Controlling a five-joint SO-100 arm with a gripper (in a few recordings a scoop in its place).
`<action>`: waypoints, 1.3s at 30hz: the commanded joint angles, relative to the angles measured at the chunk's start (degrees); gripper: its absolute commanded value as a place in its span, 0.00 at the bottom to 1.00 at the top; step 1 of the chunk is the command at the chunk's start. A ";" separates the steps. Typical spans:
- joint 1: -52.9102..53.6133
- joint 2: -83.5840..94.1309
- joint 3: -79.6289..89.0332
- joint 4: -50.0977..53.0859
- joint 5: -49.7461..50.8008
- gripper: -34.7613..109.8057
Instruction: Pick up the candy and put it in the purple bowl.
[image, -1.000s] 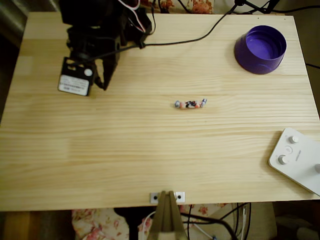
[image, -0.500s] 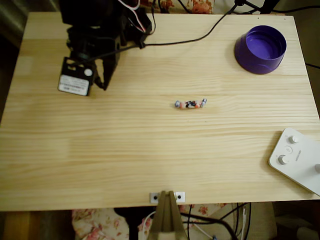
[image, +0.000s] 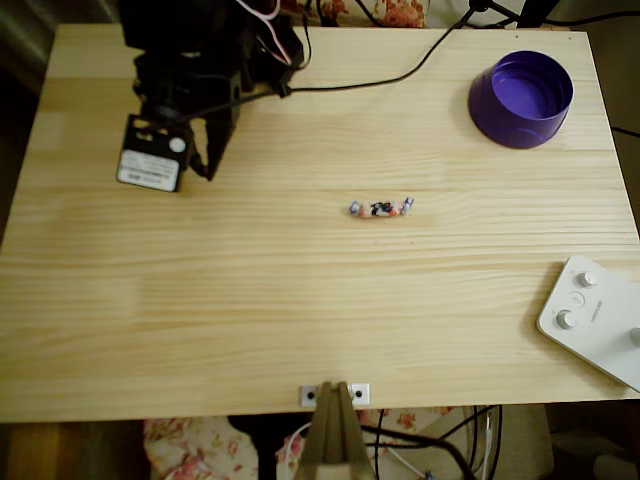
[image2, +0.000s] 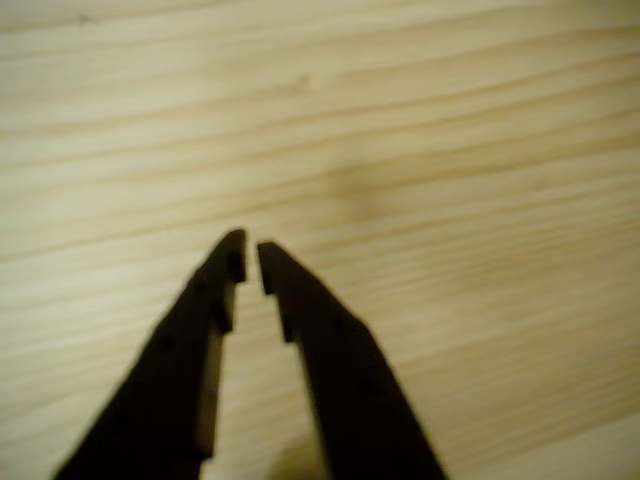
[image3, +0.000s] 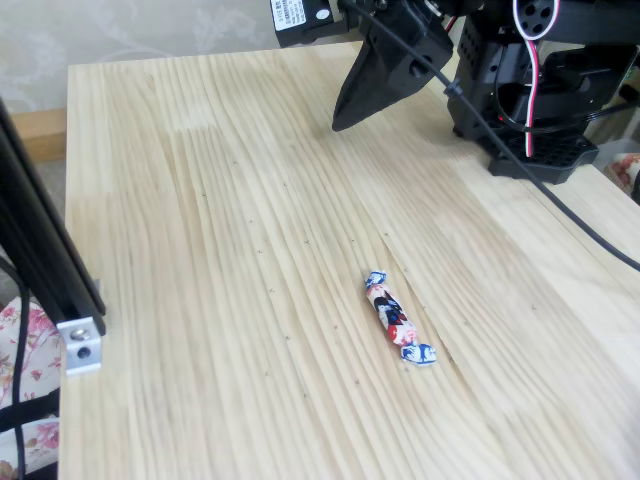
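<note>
Candy (image: 381, 208) on table mid, well apart from purple bowl (image: 521, 98); bowl w/ nothing inside. Gripper (image2: 250, 258) nearly closed, holding nothing.

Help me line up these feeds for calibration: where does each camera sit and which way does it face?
Overhead view: above the table, looking straight down; arm at top left, candy mid-table, purple bowl top right.
Wrist view: on the arm, facing bare wood past the nearly closed gripper.
Fixed view: low at a table edge, looking across the candy towards the arm's base.
Overhead and fixed views share the candy and gripper.
</note>
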 joint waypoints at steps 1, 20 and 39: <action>0.44 0.97 -0.35 0.26 -0.26 0.24; 1.14 0.97 -0.26 0.26 0.53 0.24; 1.05 0.97 -0.26 0.18 0.53 0.24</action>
